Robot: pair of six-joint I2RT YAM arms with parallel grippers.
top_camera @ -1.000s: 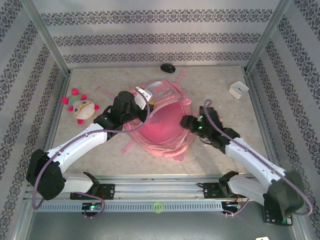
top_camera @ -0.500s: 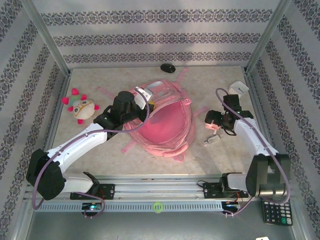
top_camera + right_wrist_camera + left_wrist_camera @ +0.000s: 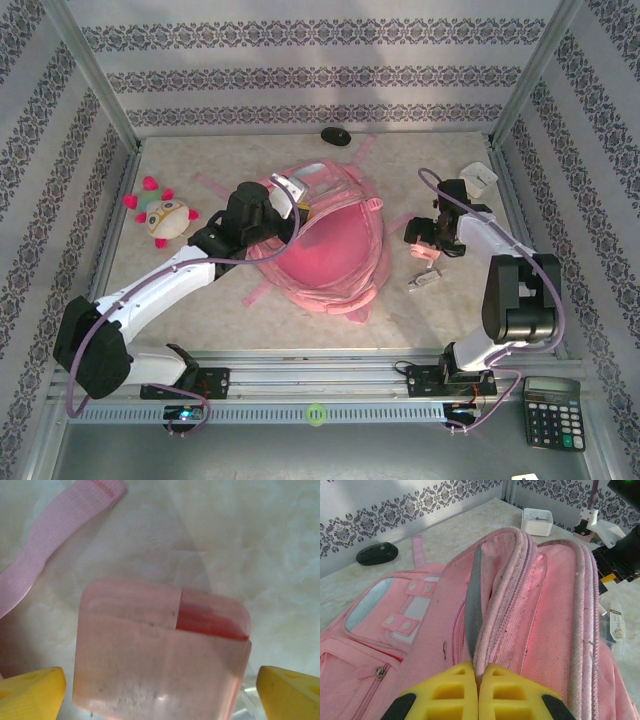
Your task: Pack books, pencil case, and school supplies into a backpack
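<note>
A black calculator (image 3: 552,411) lies on the grey ledge just in front of the near right corner of the worktop (image 3: 400,330), its key markings too small to read. The worktop is pale beige with a marbled look, and the walls around it carry bands of dark ornamental wallpaper. The large pink backpack (image 3: 330,260) lies in the middle of the worktop with its main compartment gaping. The left hand (image 3: 479,680) is clamped together on the zip-edged rim of that opening, holding it up. Right of the backpack, toward the near edge, lies a small silver-white item (image 3: 427,280) whose label print cannot be made out. Just beyond it, the right hand (image 3: 425,240) hangs with its yellow fingertips (image 3: 30,687) wide apart on either side of a small pink block (image 3: 160,650), which rests on the worktop beside a loose pink strap (image 3: 50,575). By the left edge sits a round plush toy (image 3: 165,215) with red spikes. A white square box (image 3: 478,178) stands near the far right corner, and a black computer mouse (image 3: 336,136) lies at the far edge.
</note>
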